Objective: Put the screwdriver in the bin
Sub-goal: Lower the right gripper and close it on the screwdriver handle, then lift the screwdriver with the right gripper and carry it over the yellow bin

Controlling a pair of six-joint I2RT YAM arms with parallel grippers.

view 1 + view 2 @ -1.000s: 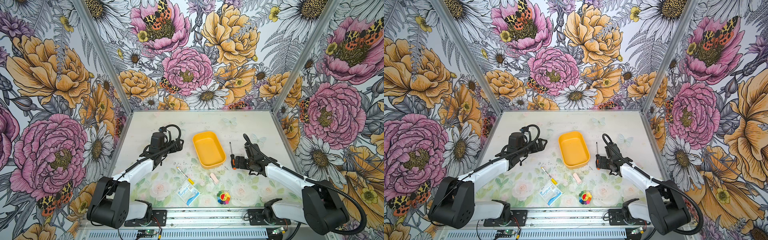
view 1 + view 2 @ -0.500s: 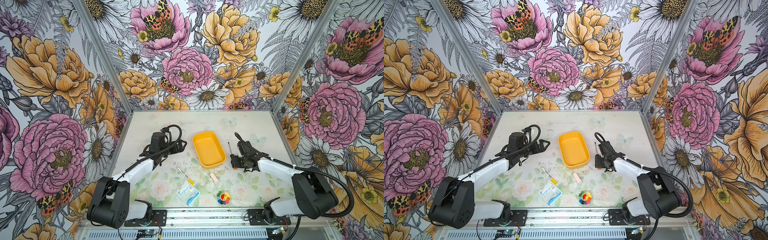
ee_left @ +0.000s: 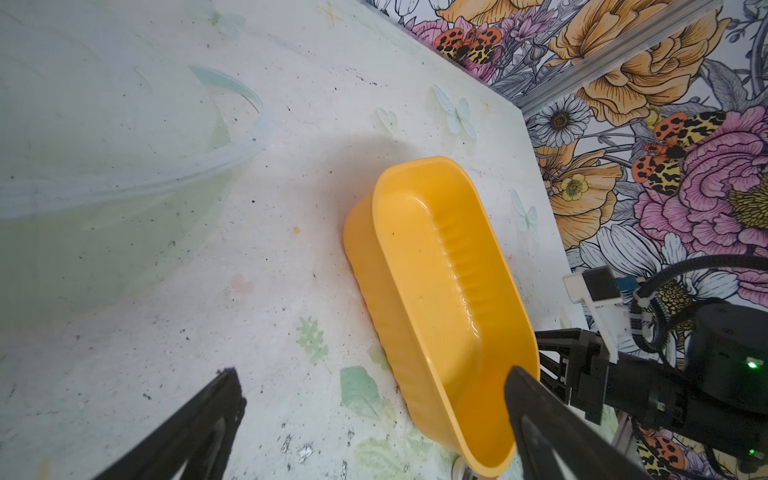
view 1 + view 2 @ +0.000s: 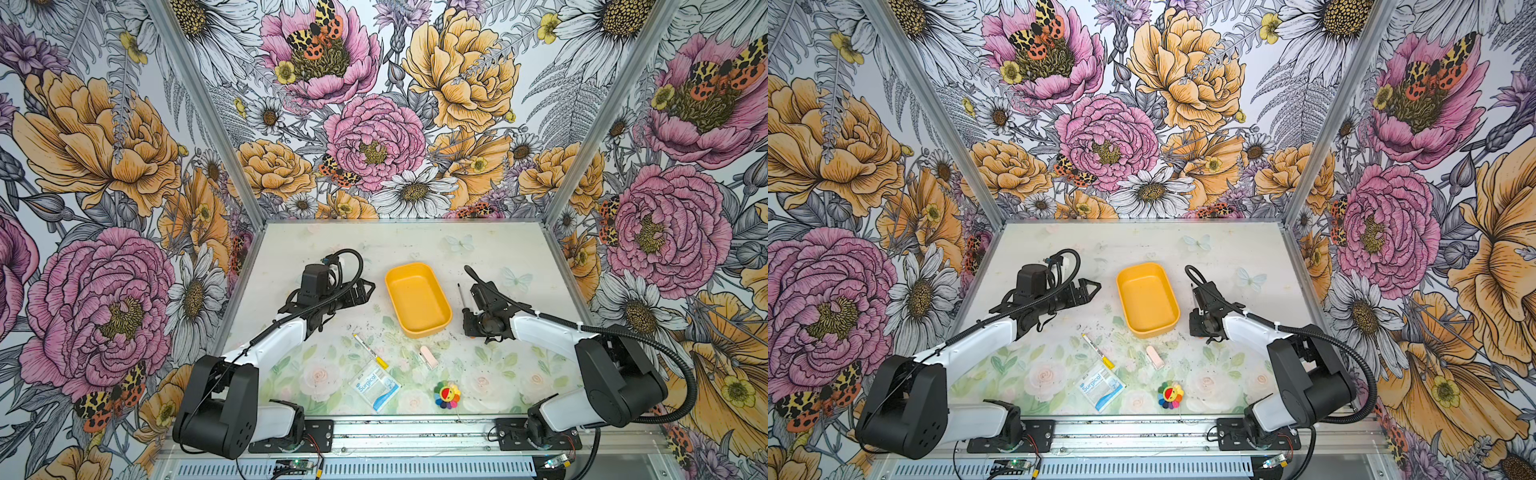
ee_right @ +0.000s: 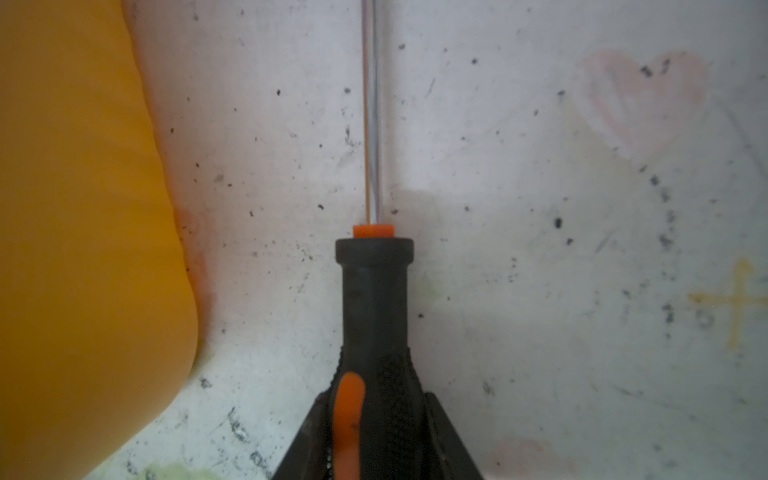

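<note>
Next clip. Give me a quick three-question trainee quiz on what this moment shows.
1. True or false: the bin is empty.
2. The right pincer is: A open above the bin; B shut on the screwdriver handle; C shut on the pen.
3. Fill in: the left pincer has its jaws ___.
Key: 1 true; 2 B; 3 open.
</note>
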